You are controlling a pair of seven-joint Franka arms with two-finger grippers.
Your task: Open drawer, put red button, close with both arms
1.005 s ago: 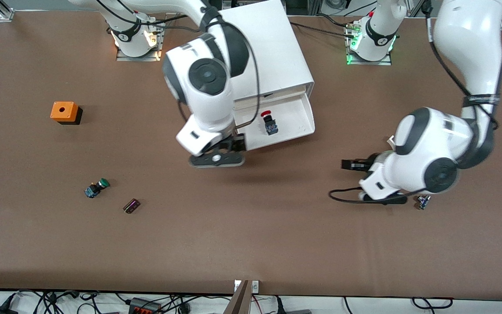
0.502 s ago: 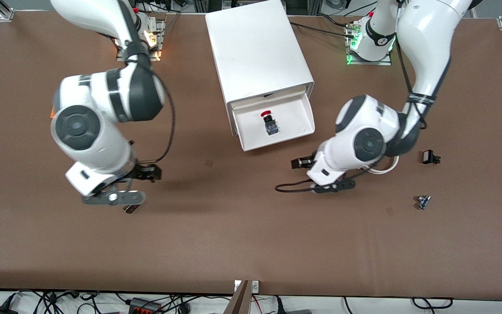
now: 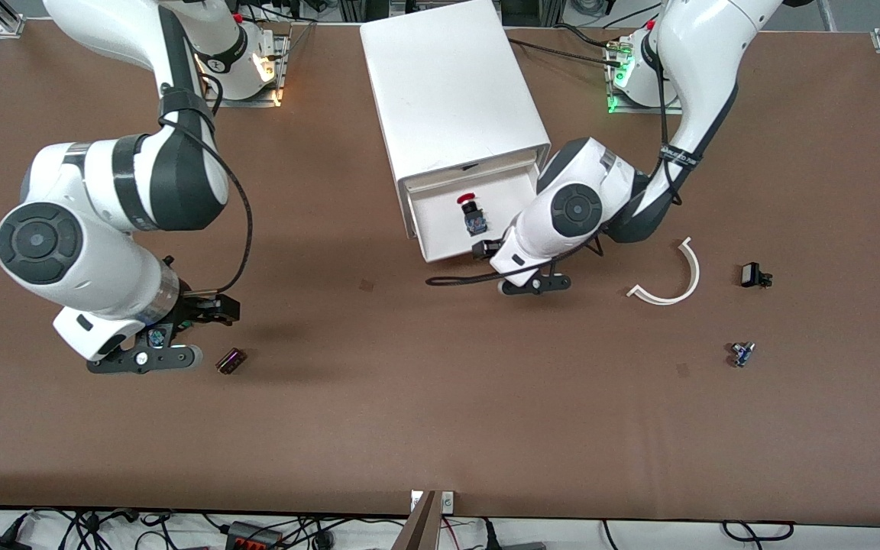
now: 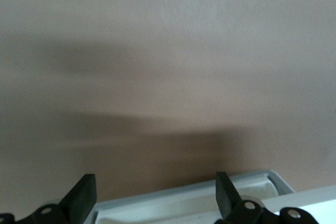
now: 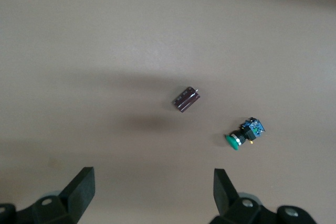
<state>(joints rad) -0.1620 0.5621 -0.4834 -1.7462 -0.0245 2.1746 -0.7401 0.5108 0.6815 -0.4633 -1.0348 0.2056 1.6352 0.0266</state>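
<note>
The drawer [image 3: 520, 200] stands pulled out of the white cabinet [image 3: 448, 84], toward the front camera. The red button [image 3: 470, 211] lies in it, red cap toward the cabinet. My left gripper [image 3: 485, 249] is open at the drawer's front edge. In the left wrist view the gripper [image 4: 155, 199] has the drawer's front rim [image 4: 184, 200] between its open fingers. My right gripper [image 3: 209, 309] is open and empty over the table near the right arm's end. In the right wrist view the gripper [image 5: 152, 192] holds nothing.
A green-capped switch [image 5: 245, 134] and a dark cylinder [image 5: 186, 99] lie under the right hand; the cylinder [image 3: 231, 360] also shows from the front. A white curved strip [image 3: 673, 283], a small black part [image 3: 752, 274] and a small blue part [image 3: 742, 353] lie toward the left arm's end.
The right arm swung away from the drawer toward its end of the table. The left arm swept in to the drawer's front edge. The red button has stayed in the drawer.
</note>
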